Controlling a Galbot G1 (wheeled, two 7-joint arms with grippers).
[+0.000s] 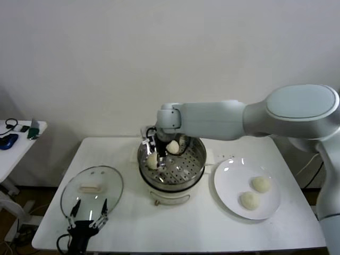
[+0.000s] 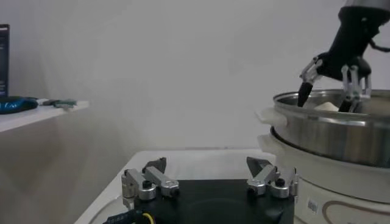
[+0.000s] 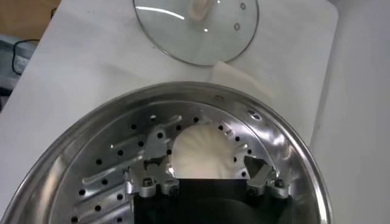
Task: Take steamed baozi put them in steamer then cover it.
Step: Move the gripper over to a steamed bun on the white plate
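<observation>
Plain white wall (image 1: 159, 53) behind; white table (image 1: 175, 223) in the middle; second white side table (image 1: 16, 143) far left, holding dark clutter.

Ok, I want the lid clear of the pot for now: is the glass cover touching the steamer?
Apart. The head view shows a strip of bare table between the cover and the steamer; the cover lies flat on the table.
</observation>
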